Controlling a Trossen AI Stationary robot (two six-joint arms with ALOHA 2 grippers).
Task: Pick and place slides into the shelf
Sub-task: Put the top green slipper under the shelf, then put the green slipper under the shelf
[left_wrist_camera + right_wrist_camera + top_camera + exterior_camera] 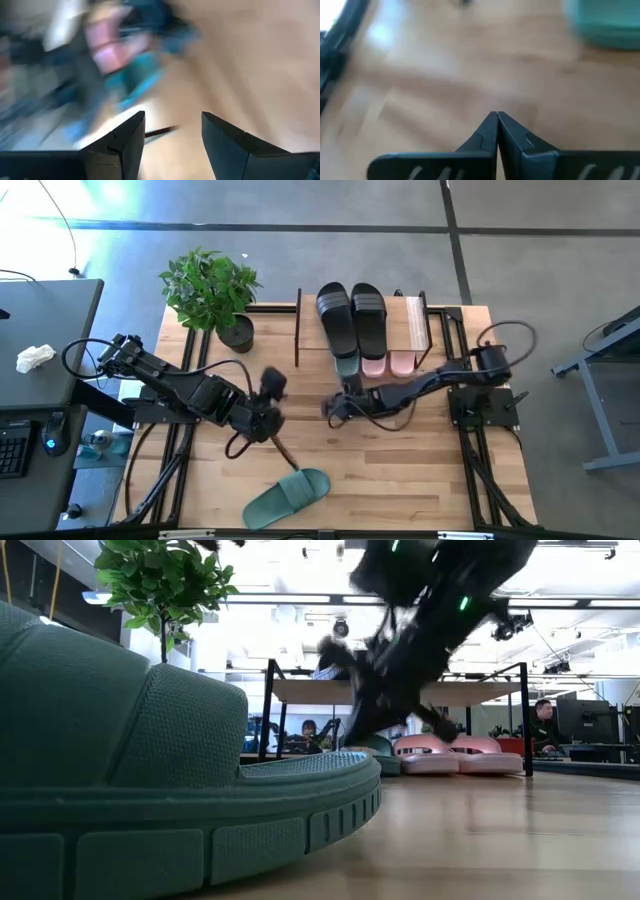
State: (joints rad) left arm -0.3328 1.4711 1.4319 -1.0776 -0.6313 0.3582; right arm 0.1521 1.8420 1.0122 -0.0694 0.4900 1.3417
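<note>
**Both arms over mid-desk, one green slide loose at the near edge**

The left arm reaches in from the left side of the slatted wooden desk (pixel 400 470), its forearm stretched well above the desk towards the centre. The left hand (pixel 268 395) sits above bare wood near the middle of the desk; in its wrist view the two dark fingers (pixel 122 142) stand well apart with nothing between them.

The right arm comes from the right edge, bent at the elbow and running leftward just in front of the shelf. The right hand (pixel 335 408) is low over the desk, close to the shelf's front; in its wrist view the two fingertips (pixel 490 131) meet tip to tip, holding nothing.

The low shelf with a light wood top board and thin black metal frame (pixel 415 320) stands at the far side of the desk. Two black rubber slides (pixel 352 315) lie side by side on its top board. Beneath, the toes of one dark green slide (pixel 346 365) and two pale pink slides (pixel 387 364) poke out at the front, in a row.

A second dark green rubber slide (pixel 288 498) lies alone at the desk's near edge, well apart from both hands, nearer the left one.

A leafy green potted plant (pixel 212 290) stands at the desk's far left corner, beside the shelf.

No legible writing or branding can be made out.
</note>
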